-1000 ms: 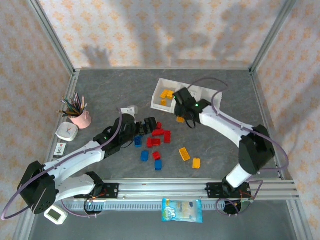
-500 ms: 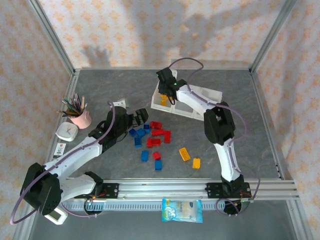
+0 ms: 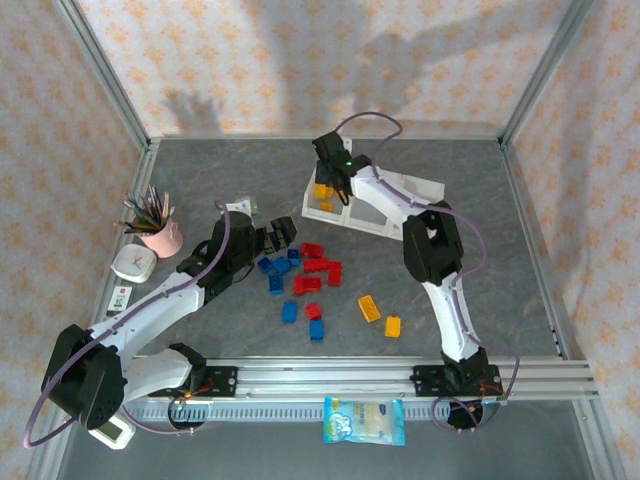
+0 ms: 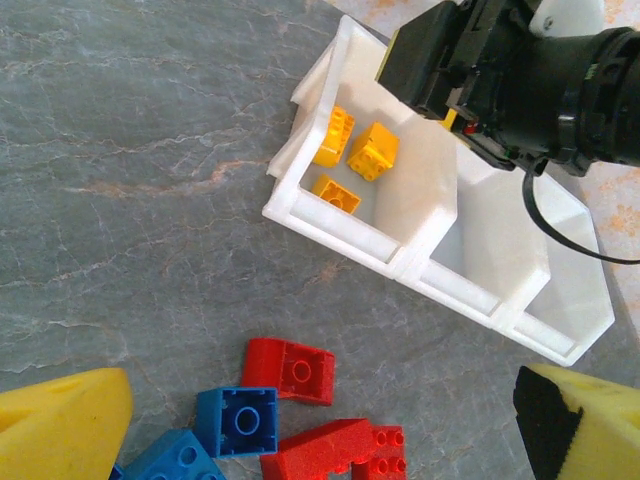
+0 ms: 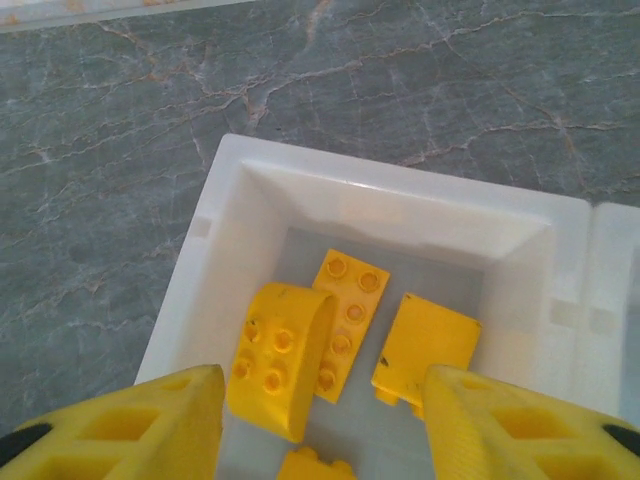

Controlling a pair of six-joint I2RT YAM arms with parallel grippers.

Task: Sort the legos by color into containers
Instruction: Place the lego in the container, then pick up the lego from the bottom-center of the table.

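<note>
Tray [image 3: 400, 190]: sitting at upper centre of top view, long side slanting down toward right, three square compartments side by side.
Yellow bricks [image 5: 350, 315]: lying in leftmost compartment of Tray, several pieces bunched together and touching, studs facing up on at least two.
Right gripper [image 5: 320, 400]: hanging straight above that leftmost compartment, yellow fingers [image 5: 150, 420] standing apart at bottom corners of wrist view, gripping nothing.
Right arm [image 3: 430, 240]: reaching from lower right of top view up to left end of Tray.
Left gripper [image 3: 277, 235]: hovering left of centre in top view, just upper left of loose pile, fingers spreading wide in wrist view, holding nothing.
Red bricks [image 3: 318, 265]: lying loose on table at frame centre, clustering, some touching.
Blue bricks [image 3: 272, 270]: lying just left of Red bricks, two more sitting lower, near frame centre bottom of pile.
Orange bricks [image 3: 370, 308]: lying on table right of and below pile, two pieces near each other, apart from Red bricks.
Table [image 3: 200, 180]: showing grey marbled surface.
Pink cup [image 3: 160, 238]: standing at left side of top view, holding pencils.
Packet [image 3: 365, 420]: lying at bottom centre, below rail.
</note>
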